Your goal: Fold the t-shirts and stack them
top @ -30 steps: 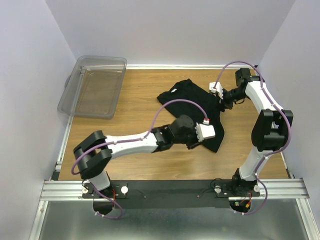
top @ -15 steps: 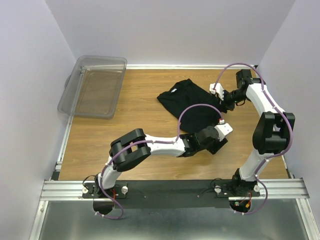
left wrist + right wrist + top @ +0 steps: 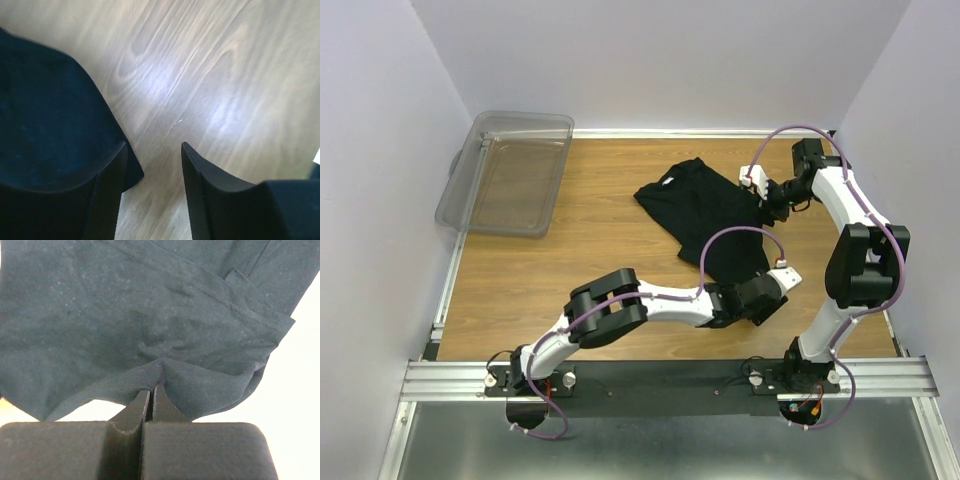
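Observation:
A black t-shirt (image 3: 705, 215) lies spread on the wooden table right of centre, running from the back to the front right. My right gripper (image 3: 767, 200) is shut on a fold of its right edge; the right wrist view shows the cloth (image 3: 150, 330) pinched between the closed jaws (image 3: 151, 390). My left gripper (image 3: 772, 302) is open and empty at the shirt's front right corner. In the left wrist view the corner of the t-shirt (image 3: 50, 120) lies by the left finger, with bare wood between the jaws (image 3: 152, 147).
A clear plastic bin (image 3: 508, 172) stands at the back left, overhanging the table edge. Walls close in on the left, back and right. The left arm (image 3: 650, 300) stretches low across the front of the table.
My left arm has swung right and forward along the shirt's lower edge to its front right corner. The right gripper has kept its hold with little movement.

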`<act>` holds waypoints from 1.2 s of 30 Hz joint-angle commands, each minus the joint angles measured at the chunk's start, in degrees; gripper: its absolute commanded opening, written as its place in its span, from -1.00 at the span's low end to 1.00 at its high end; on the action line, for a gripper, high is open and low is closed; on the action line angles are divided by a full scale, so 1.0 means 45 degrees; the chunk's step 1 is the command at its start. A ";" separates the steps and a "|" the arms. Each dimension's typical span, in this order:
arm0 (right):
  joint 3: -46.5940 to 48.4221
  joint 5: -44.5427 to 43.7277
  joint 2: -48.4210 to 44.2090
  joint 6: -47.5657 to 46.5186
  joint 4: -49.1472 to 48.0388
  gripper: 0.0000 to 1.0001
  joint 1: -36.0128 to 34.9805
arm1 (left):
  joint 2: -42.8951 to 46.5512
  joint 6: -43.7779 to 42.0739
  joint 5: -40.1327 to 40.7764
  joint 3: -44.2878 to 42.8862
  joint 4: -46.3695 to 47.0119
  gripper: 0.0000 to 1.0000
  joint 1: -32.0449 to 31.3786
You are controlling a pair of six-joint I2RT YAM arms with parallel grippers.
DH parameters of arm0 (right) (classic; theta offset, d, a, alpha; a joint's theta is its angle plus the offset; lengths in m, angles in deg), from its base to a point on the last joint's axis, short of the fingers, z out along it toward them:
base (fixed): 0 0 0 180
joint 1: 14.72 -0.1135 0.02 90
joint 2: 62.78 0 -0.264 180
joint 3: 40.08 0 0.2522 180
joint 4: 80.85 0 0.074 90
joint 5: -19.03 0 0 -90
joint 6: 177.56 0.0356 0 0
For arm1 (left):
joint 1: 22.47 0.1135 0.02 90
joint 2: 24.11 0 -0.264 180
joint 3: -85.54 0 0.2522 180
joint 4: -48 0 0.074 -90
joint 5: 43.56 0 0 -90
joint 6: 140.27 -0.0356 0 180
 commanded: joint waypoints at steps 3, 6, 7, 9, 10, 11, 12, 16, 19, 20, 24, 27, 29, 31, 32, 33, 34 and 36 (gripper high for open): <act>-0.0020 -0.0035 -0.0115 0.0177 -0.0076 -0.99 0.0064 | -0.0883 0.0849 0.2046 -0.0789 -0.1978 0.04 -0.0018; -0.0176 -0.0074 -0.0193 0.0157 -0.0076 -0.99 0.0064 | -0.0961 0.0831 0.2673 -0.0905 -0.2232 -0.01 0.0118; -0.0196 -0.0074 -0.0194 0.0137 -0.0076 -0.99 0.0064 | -0.1019 0.0811 0.2654 -0.0945 -0.2310 -0.05 0.0177; -0.0254 -0.0074 -0.0252 0.0118 -0.0056 -0.99 0.0064 | -0.1215 0.0733 0.2577 -0.1139 -0.2563 -0.22 0.0255; -0.0255 -0.0074 -0.0252 0.0118 -0.0056 -0.99 0.0064 | -0.1312 0.0694 0.2537 -0.1198 -0.2681 -0.28 0.0294; -0.0255 -0.0074 -0.0310 0.0137 -0.0037 -0.99 0.0064 | -0.1467 0.0655 0.2479 -0.1257 -0.2759 -0.36 0.0314; -0.0274 -0.0074 -0.0330 0.0137 -0.0037 -0.99 0.0064 | -0.1527 0.0597 0.2498 -0.1354 -0.2915 -0.38 0.0314; -0.0352 -0.0074 -0.0467 0.0137 -0.0037 -0.99 0.0064 | -0.1801 0.0479 0.2556 -0.1434 -0.3404 -0.71 0.0392; -0.0469 -0.0094 -0.0604 0.0137 -0.0056 -0.99 0.0064 | -0.1645 0.0245 0.2692 -0.1063 -0.3444 -1.00 0.0412; -0.0508 -0.0094 -0.0642 0.0137 -0.0037 -0.99 0.0083 | -0.1529 0.0090 0.2655 -0.0946 -0.3482 -1.00 0.0431; -0.0839 -0.0152 -0.0935 0.0118 -0.0037 -0.99 0.0083 | 0.0245 -0.0730 0.2128 0.0107 -0.3230 -1.00 0.0587; -0.0996 -0.0133 -0.1267 0.0118 0.0002 -0.99 0.0083 | 0.2373 -0.1843 0.0553 0.1942 -0.2469 -1.00 0.0995; -0.1036 0.0042 -0.1502 0.0196 0.0022 -0.99 0.0083 | 0.3683 -0.2332 -0.0368 0.2568 -0.2098 -1.00 0.1367; -0.0997 0.0314 -0.1561 0.0215 0.0196 -0.99 0.0083 | 0.4348 -0.2819 -0.1693 0.3289 -0.1980 -1.00 0.2145; -0.0958 0.0432 -0.1541 0.0215 0.0275 -0.99 0.0083 | 0.4873 -0.2957 -0.2146 0.3487 -0.1940 -1.00 0.2421; -0.0919 0.0550 -0.1522 0.0196 0.0392 -0.99 0.0083 | 0.5169 -0.3113 -0.2518 0.3701 -0.1863 -1.00 0.2636; -0.0803 0.0821 -0.1444 0.0177 0.0586 -0.99 0.0083 | 0.5404 -0.3212 -0.2947 0.4090 -0.1804 -1.00 0.3045; -0.0666 0.1058 -0.1366 0.0157 0.0803 -0.99 0.0044 | 0.6146 -0.3738 -0.3381 0.4446 -0.1725 -1.00 0.3302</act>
